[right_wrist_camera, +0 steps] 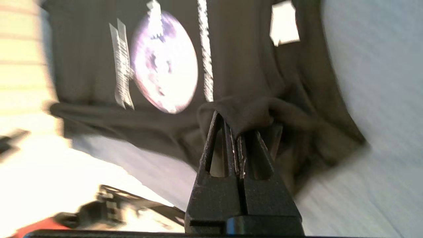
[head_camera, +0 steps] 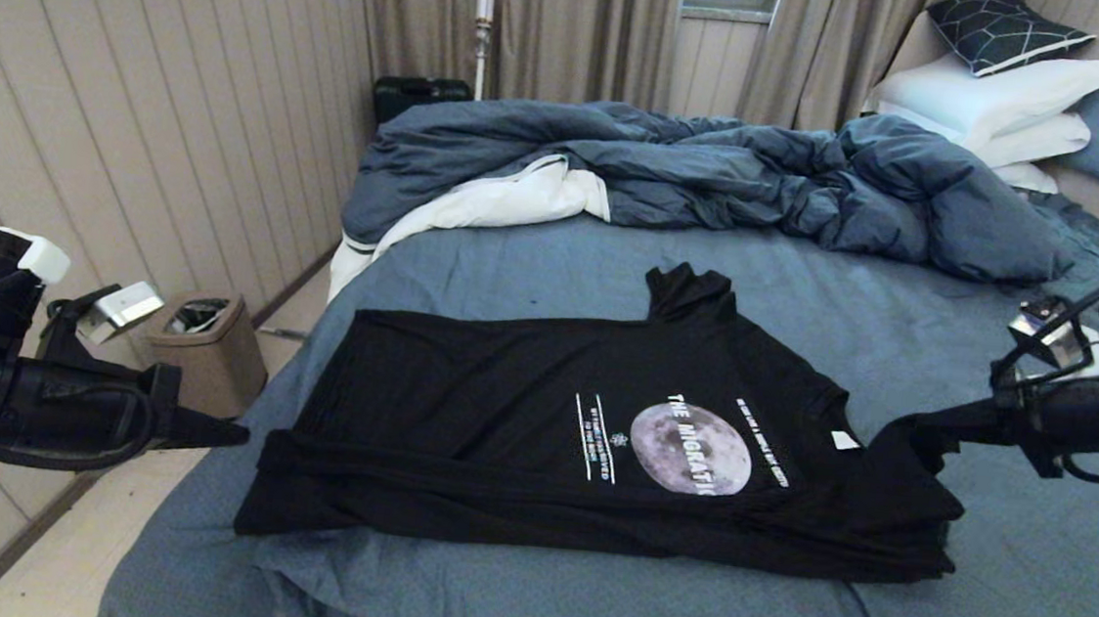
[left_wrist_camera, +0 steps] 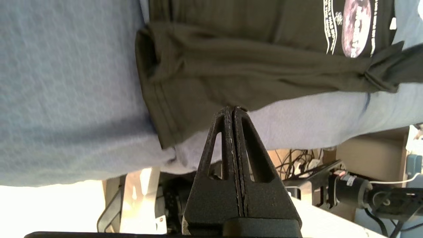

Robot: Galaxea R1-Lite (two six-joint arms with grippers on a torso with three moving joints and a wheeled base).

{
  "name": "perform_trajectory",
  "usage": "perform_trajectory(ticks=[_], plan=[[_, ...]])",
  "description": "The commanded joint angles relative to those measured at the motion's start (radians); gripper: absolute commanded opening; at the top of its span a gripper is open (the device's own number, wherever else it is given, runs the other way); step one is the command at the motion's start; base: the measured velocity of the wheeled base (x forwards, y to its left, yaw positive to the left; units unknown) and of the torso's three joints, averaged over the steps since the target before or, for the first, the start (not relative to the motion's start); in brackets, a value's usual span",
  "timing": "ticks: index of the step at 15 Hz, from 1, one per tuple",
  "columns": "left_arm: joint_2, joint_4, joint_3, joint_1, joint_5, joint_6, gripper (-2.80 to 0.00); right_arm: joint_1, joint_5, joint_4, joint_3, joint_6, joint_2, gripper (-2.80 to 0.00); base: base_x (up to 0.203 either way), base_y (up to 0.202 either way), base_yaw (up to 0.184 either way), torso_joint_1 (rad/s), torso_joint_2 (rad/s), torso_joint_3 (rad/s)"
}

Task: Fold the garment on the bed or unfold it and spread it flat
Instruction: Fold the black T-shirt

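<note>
The garment (head_camera: 502, 413), a black T-shirt with a moon print, lies across the bed (head_camera: 903, 307), its near long edge folded over. My right gripper (head_camera: 977, 421) hovers at the right, shut on a bunch of the shirt's sleeve fabric and lifting it off the sheet. In the right wrist view the cloth (right_wrist_camera: 248, 109) drapes over the closed right gripper (right_wrist_camera: 235, 132). My left gripper (head_camera: 240, 436) is shut, empty, and hangs just off the bed's left edge beside the shirt's hem. The left wrist view shows the left gripper (left_wrist_camera: 233, 109) pointing at the hem corner of the garment (left_wrist_camera: 172, 99).
A rumpled dark blue duvet (head_camera: 717, 175) with white lining fills the far half of the bed. White pillows (head_camera: 998, 99) are stacked at the far right. A brown waste bin (head_camera: 209, 336) stands on the floor by the panelled wall at the left.
</note>
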Motion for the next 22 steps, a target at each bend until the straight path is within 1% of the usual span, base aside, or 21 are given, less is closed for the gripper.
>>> perform_trajectory(ticks=[1,3,7,9,12,15,19,22], plan=[[0.022,0.001,-0.011,0.000,-0.003,-0.002,-2.80,0.004,0.011,0.003,-0.055,0.014,0.076,-2.80,0.000,0.000,0.000,0.000,0.00,0.000],[0.035,0.001,-0.023,0.000,-0.005,-0.004,-2.80,0.024,0.012,0.004,-0.107,0.042,0.114,-2.80,0.000,0.000,0.000,0.000,0.00,0.000],[0.052,0.001,-0.056,0.000,-0.008,-0.007,-2.80,0.038,0.020,0.002,-0.193,0.097,0.151,-2.80,0.000,0.000,0.000,0.000,0.00,0.000],[0.061,0.001,-0.069,-0.001,-0.009,-0.018,-2.80,0.050,0.020,0.000,-0.237,0.107,0.162,-2.80,0.000,0.000,0.000,0.000,0.00,0.000],[0.075,-0.001,-0.129,0.000,-0.012,-0.035,-2.80,0.081,0.021,-0.004,-0.319,0.107,0.174,-2.80,0.000,0.000,0.000,0.000,0.00,0.000],[0.088,-0.001,-0.174,-0.001,-0.024,-0.049,-2.80,0.122,0.016,-0.004,-0.395,0.111,0.226,-2.80,0.000,0.000,0.000,0.000,0.00,0.000],[0.110,-0.002,-0.213,-0.001,-0.029,-0.050,-2.80,0.119,0.014,-0.003,-0.463,0.116,0.293,-2.80,0.000,0.000,0.000,0.000,0.00,0.000],[0.134,-0.002,-0.241,-0.003,-0.031,-0.056,-2.80,0.118,0.012,-0.014,-0.557,0.147,0.355,-2.80,0.000,0.000,0.000,0.000,0.00,0.000]])
